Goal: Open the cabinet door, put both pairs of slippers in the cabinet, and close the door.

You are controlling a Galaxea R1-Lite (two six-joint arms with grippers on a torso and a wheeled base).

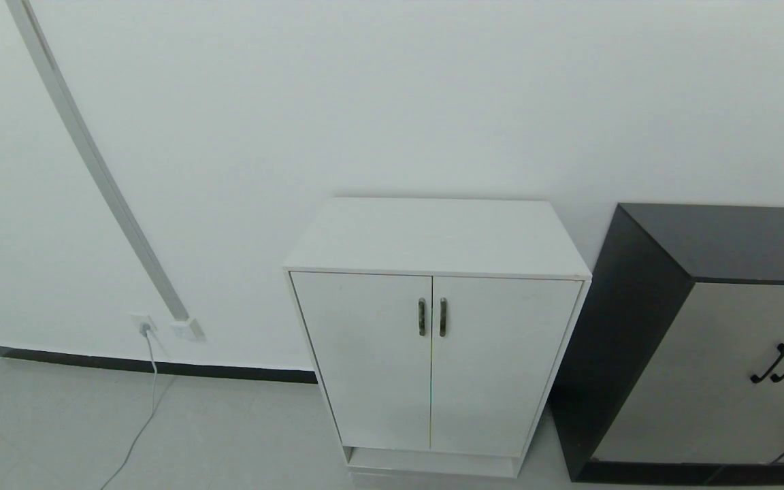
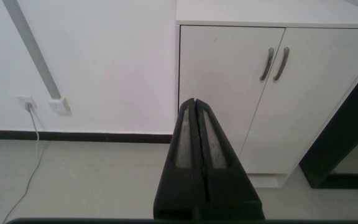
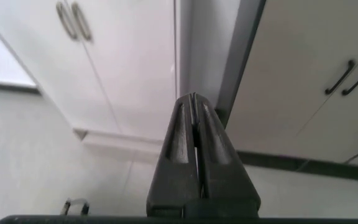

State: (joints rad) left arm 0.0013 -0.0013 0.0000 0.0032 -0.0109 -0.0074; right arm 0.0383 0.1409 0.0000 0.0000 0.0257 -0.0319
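Observation:
A white two-door cabinet [image 1: 433,354] stands against the wall with both doors closed. Two dark vertical handles [image 1: 431,317] sit side by side at the seam between the doors. The same cabinet [image 2: 260,93] appears in the left wrist view, with my left gripper [image 2: 195,102] shut and empty, held in the air some way in front of its left door. My right gripper [image 3: 193,98] is also shut and empty, hovering low before the gap between the white cabinet [image 3: 104,68] and a neighbouring cabinet.
A black cabinet with grey doors [image 1: 705,347] stands close to the white one's right. A wall socket with a grey cable [image 1: 147,381] lies left, the cable trailing across the floor. A slanted conduit [image 1: 92,156] runs up the wall. Open grey floor [image 1: 160,435] lies to the left.

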